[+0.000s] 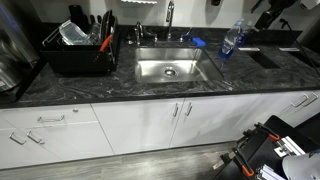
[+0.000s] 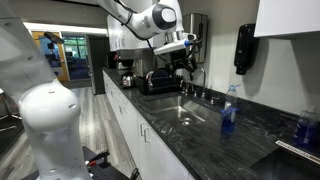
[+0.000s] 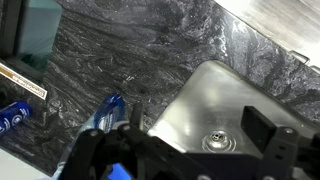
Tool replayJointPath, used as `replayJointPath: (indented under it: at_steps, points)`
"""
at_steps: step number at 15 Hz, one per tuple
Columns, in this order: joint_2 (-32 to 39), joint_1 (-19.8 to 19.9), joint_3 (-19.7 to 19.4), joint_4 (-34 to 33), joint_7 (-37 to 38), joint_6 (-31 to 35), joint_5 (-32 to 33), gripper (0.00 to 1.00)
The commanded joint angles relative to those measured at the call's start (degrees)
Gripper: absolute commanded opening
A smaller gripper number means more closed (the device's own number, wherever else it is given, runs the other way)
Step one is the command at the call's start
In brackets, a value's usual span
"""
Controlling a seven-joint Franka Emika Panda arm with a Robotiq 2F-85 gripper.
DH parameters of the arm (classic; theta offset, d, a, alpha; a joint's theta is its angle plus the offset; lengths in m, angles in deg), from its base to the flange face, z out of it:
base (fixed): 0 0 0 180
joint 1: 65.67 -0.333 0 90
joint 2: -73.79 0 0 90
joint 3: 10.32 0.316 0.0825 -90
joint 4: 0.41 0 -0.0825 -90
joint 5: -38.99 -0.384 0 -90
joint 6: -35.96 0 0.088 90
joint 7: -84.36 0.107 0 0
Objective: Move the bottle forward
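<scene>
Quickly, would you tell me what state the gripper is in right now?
Gripper: open, holding nothing; the bottle stands apart from it.

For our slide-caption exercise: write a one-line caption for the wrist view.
Open gripper hovers over the dark marbled counter, with the blue-capped bottle beside the steel sink.

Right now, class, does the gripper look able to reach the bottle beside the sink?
Probably yes: the gripper hangs open overhead, and nothing stands over the bottle on the counter.
</scene>
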Motion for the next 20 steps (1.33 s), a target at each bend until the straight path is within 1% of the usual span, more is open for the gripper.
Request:
replayJointPath:
  at_steps: [1,6,9,15,17,20]
  points:
    - [0.0,0.2,0.2,-0.1,-0.1,-0.1,-0.1,1.0]
    - [0.0,0.2,0.2,-0.1,-0.1,-0.1,-0.1,1.0]
    - [-0.6,0.7,-1.2,2.3,0.0,5.4,-1.2,1.0]
    - [2.5,3.2,-5.5,5.1,1.1,17.0,-2.9,1.0]
    - [4.2,2.9,-7.6,6.2,-0.7,21.7,-6.8,1.0]
    - [6.9,2.4,-9.0,6.4,-2.3,26.6,-12.0,1.0]
